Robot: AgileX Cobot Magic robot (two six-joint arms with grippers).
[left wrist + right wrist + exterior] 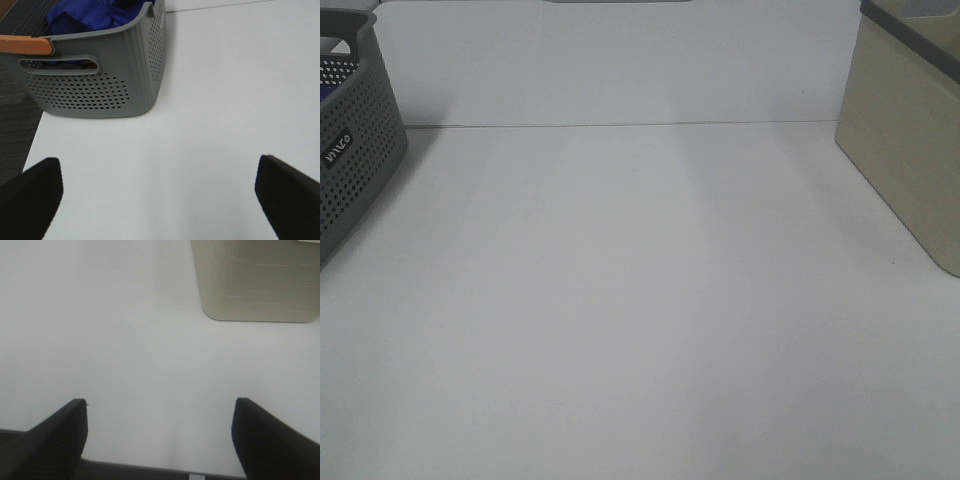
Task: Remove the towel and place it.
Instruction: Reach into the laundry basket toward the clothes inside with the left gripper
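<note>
Inside the grey basket (100,85) lies the towel (85,15), bunched. Left gripper (159,170) stands wide, empty, near the basket; right gripper (160,407) less wide. Recommend clearing the rim, then pinching a raised fold.

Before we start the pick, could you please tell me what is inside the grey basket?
A crumpled blue towel lies bunched in the grey basket, reaching up near its rim. The basket's walls and the towel itself cover the floor, so anything beneath cannot be seen.
</note>
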